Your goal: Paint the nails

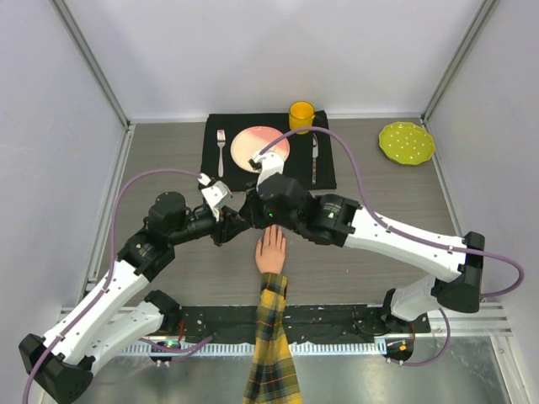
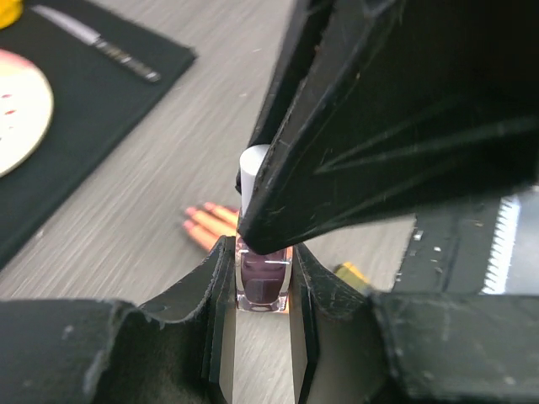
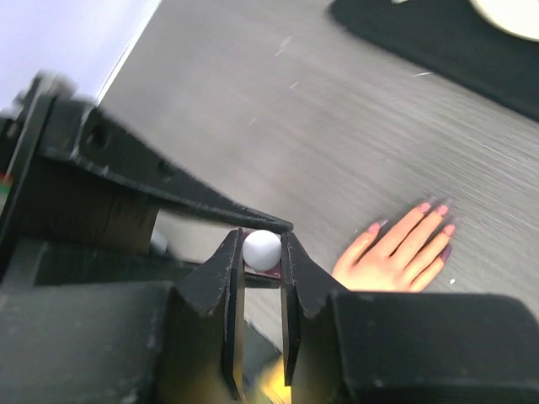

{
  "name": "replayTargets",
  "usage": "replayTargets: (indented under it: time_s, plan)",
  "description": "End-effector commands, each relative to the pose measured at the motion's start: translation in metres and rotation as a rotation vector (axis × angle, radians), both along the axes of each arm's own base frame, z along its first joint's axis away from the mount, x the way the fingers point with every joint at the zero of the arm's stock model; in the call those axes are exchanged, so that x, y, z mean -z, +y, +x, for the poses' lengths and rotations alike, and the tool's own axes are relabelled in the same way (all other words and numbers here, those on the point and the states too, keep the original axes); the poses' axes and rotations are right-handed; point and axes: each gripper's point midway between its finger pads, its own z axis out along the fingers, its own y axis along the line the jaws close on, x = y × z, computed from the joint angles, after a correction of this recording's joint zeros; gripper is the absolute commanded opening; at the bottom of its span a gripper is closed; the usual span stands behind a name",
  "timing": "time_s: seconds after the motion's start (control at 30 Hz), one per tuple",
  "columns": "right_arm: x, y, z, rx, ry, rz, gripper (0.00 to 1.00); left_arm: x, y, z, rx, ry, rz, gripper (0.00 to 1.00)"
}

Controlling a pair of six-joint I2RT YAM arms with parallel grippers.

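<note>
The pale peach mannequin hand [image 1: 271, 251] lies palm down at the table's middle, its yellow-black plaid sleeve [image 1: 273, 345] running to the near edge. Its pink nails [image 3: 442, 209] show in the right wrist view; fingertips also show in the left wrist view [image 2: 206, 220]. My left gripper [image 2: 263, 282] is shut on the purple polish bottle [image 2: 263, 279]. My right gripper [image 3: 262, 252] is shut on the bottle's white cap [image 3: 262, 249]. Both grippers meet just above and left of the hand [image 1: 244, 215]; the bottle is hidden in the top view.
A black placemat [image 1: 324, 164] at the back holds a fork [image 1: 221, 150], a pink plate [image 1: 249, 147] and a knife [image 1: 314, 160]. A yellow cup [image 1: 301, 116] stands on it. A green dotted plate [image 1: 407, 142] lies at the back right.
</note>
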Motion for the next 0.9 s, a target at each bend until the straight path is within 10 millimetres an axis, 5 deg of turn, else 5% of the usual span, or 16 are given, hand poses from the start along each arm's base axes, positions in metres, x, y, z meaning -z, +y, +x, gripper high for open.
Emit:
replayTargets:
  time_s: [0.0,0.1,0.23,0.43,0.77,0.87]
  plan:
    - [-0.023,0.019,0.006,0.239,0.006,0.141,0.01,-0.05,0.003,0.024,-0.103,-0.196,-0.094,0.0]
    - [-0.03,0.016,0.01,0.239,-0.018,0.163,0.06,-0.049,0.001,0.021,-0.08,-0.185,-0.093,0.0]
    - [-0.027,0.007,0.022,0.187,0.024,0.172,0.31,-0.046,-0.008,0.013,-0.004,-0.161,-0.101,0.0]
    - [-0.019,-0.015,0.013,0.045,0.024,0.174,0.57,-0.041,-0.014,0.008,0.044,-0.122,-0.086,0.0]
    - [-0.05,-0.035,-0.026,-0.326,-0.046,0.217,0.71,-0.04,-0.023,-0.004,0.128,-0.095,-0.117,0.0]
    - [-0.056,-0.034,-0.046,-0.469,-0.055,0.217,0.73,-0.044,-0.029,-0.022,0.24,-0.067,-0.133,0.0]
